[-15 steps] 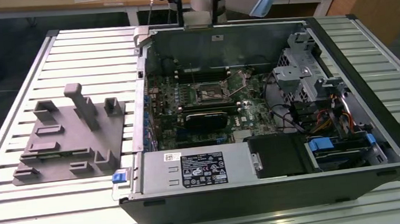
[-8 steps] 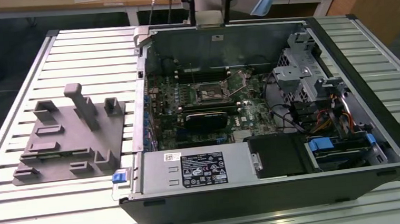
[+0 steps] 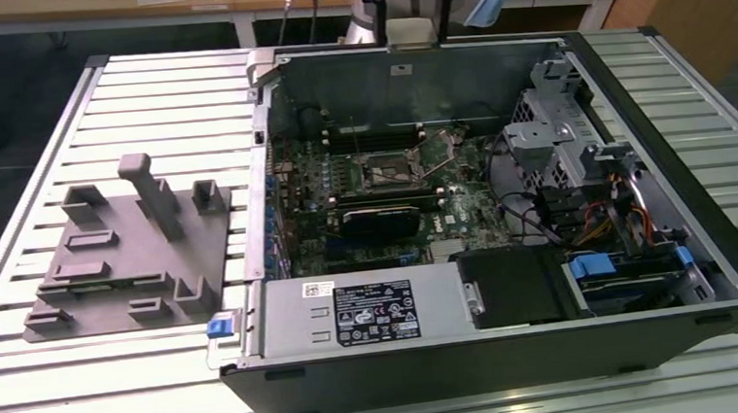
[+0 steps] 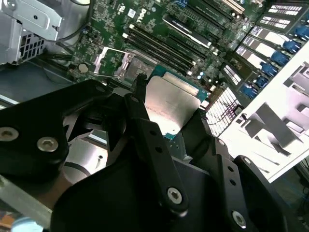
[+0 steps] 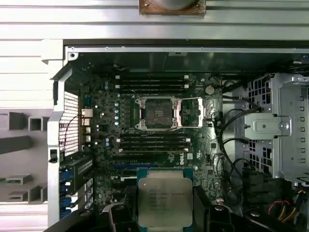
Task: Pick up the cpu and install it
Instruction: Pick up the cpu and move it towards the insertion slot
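- On the exterior view's left, at nine o'clock from the open computer case [image 3: 485, 379], we see the grey fixture plate [image 3: 120, 273] lying on the slatted table [image 3: 140, 96].
- Inside the case the motherboard [image 3: 329, 185] lies flat. Its socket [image 3: 386, 169] stands open and empty, at twelve o'clock from the black heatsink block [image 3: 377, 223].
- The gripper [image 4: 170, 99] is clenched on the cpu [image 5: 165, 199], with its black fingers [image 4: 145, 125] pressing two opposite edges. The chip hangs above the motherboard with its lid toward the wrist cameras, apart from the socket and not seated.
- We judge the cpu light, thin and stiff. Its smooth metal lid is likely slippery, and its underside contacts and the socket's pins are likely fragile. The bare edges, where it is held now, look like the safe place to grip.
- The cpu's lid carries several lines of fine engraved print, and the board bears small white lettering.
- The power supply [image 3: 299, 319], at six o'clock from the heatsink block, wears a black-and-white label [image 3: 376, 311]. We leave all of this print unread.
- At three o'clock from the socket stands the metal drive cage [image 3: 573, 143], with blue tabs [image 3: 588, 269] toward five o'clock.
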You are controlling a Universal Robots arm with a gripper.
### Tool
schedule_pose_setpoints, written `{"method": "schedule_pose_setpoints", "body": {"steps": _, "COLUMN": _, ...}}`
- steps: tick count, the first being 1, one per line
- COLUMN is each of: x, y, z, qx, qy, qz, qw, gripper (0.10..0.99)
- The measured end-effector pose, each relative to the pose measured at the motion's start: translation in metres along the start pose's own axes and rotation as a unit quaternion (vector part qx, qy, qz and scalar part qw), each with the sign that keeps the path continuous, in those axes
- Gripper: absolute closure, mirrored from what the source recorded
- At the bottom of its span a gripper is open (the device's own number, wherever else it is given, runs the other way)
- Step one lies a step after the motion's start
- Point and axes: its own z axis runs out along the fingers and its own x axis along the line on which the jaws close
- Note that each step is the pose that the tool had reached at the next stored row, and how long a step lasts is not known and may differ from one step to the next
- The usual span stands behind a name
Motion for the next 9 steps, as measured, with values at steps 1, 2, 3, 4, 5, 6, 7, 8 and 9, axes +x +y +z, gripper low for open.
{"method": "schedule_pose_setpoints", "body": {"steps": 1, "x": -0.0025, "y": 0.0001, "z": 0.0001, "qx": 0.0000, "qy": 0.0000, "qz": 0.000, "qw": 1.0000, "gripper": 0.545}}
{"method": "schedule_pose_setpoints", "body": {"steps": 2, "x": -0.0050, "y": 0.0001, "z": 0.0001, "qx": 0.0000, "qy": 0.0000, "qz": 0.000, "qw": 1.0000, "gripper": 0.545}}
{"method": "schedule_pose_setpoints", "body": {"steps": 3, "x": -0.0075, "y": 0.0002, "z": 0.0002, "qx": 0.0000, "qy": 0.0000, "qz": 0.000, "qw": 1.0000, "gripper": 0.545}}
{"method": "schedule_pose_setpoints", "body": {"steps": 4, "x": -0.0102, "y": 0.0003, "z": 0.0003, "qx": 0.0000, "qy": 0.0000, "qz": 0.000, "qw": 1.0000, "gripper": 0.545}}
{"method": "schedule_pose_setpoints", "body": {"steps": 5, "x": -0.0129, "y": 0.0004, "z": 0.0004, "qx": 0.0000, "qy": 0.0000, "qz": 0.000, "qw": 1.0000, "gripper": 0.545}}
{"method": "schedule_pose_setpoints", "body": {"steps": 6, "x": -0.0156, "y": 0.0004, "z": 0.0004, "qx": 0.0000, "qy": 0.0000, "qz": 0.000, "qw": 1.0000, "gripper": 0.545}}
{"method": "schedule_pose_setpoints", "body": {"steps": 7, "x": -0.0186, "y": 0.0005, "z": 0.0005, "qx": 0.0000, "qy": 0.0000, "qz": 0.000, "qw": 1.0000, "gripper": 0.545}}
{"method": "schedule_pose_setpoints", "body": {"steps": 8, "x": -0.0214, "y": 0.0006, "z": 0.0006, "qx": 0.0000, "qy": 0.0000, "qz": 0.000, "qw": 1.0000, "gripper": 0.545}}
{"method": "schedule_pose_setpoints", "body": {"steps": 9, "x": -0.0243, "y": 0.0007, "z": 0.0006, "qx": 0.0000, "qy": 0.0000, "qz": 0.000, "qw": 1.0000, "gripper": 0.545}}
